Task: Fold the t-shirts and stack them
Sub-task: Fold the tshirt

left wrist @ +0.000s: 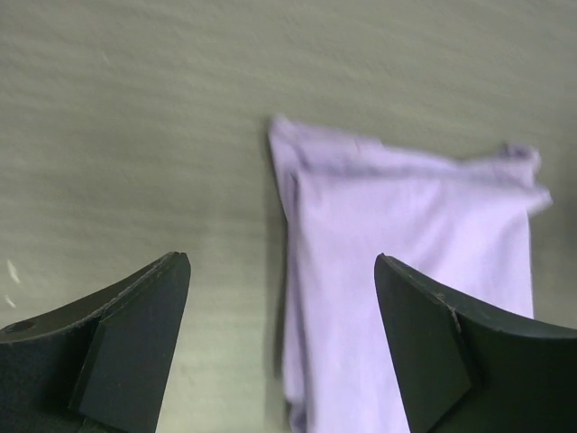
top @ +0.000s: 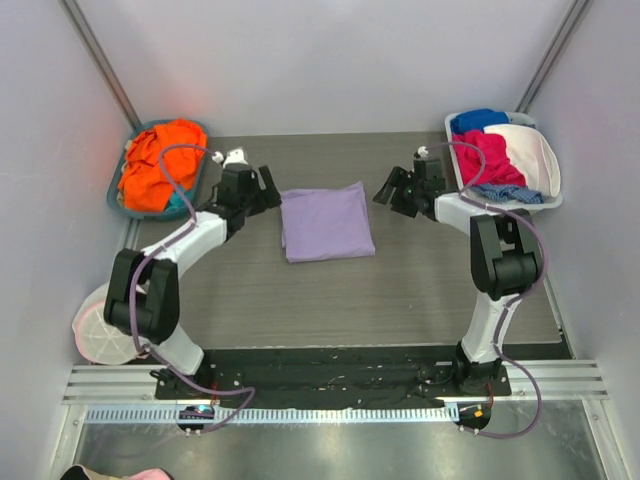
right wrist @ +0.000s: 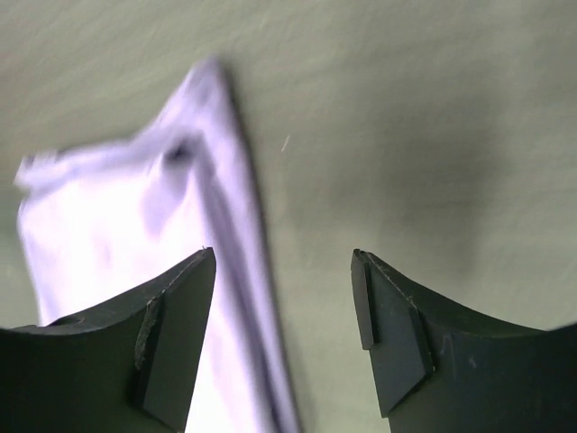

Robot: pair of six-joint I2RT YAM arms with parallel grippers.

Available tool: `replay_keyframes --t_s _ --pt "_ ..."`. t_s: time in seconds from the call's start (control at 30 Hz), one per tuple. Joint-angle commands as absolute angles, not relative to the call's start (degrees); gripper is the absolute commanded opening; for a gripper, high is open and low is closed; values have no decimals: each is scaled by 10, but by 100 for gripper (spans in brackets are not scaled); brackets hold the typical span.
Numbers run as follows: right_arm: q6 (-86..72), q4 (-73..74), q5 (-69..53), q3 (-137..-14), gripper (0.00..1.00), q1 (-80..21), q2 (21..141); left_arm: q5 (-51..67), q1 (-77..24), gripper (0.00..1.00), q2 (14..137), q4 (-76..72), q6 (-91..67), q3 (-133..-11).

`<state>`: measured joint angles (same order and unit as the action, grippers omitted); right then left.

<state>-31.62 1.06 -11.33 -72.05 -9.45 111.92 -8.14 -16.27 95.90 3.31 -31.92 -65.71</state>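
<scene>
A folded lavender t-shirt point(top: 326, 222) lies flat in the middle of the table; it also shows in the left wrist view point(left wrist: 406, 253) and the right wrist view point(right wrist: 117, 225). My left gripper point(top: 268, 189) point(left wrist: 281, 271) is open and empty, just off the shirt's left edge. My right gripper point(top: 392, 190) point(right wrist: 282, 262) is open and empty, just off its right edge. An orange t-shirt point(top: 160, 160) with a bit of teal cloth point(top: 175, 203) lies in a basket at the back left.
A blue-grey basket point(top: 116, 196) holds the orange shirt. A white basket point(top: 545, 195) at the back right holds blue, pink and white clothes point(top: 490, 150). A round white pouch with a pink rim point(top: 95, 325) sits at the near left edge.
</scene>
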Motion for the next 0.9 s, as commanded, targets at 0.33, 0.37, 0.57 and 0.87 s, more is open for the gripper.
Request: replay_keyframes --t_s 0.33,0.37,0.57,0.87 --pt "-331 -18 -185 -495 70 -125 939 -102 -272 88 687 45 -434 -375" --pt "-332 -18 -186 -482 70 -130 933 -104 -280 88 675 53 -437 -361" --pt "-332 -5 -185 -462 71 -163 908 -118 -289 88 619 82 -448 -322" --pt "-320 -7 -171 -483 71 -190 945 -113 -300 88 621 87 -459 -316"
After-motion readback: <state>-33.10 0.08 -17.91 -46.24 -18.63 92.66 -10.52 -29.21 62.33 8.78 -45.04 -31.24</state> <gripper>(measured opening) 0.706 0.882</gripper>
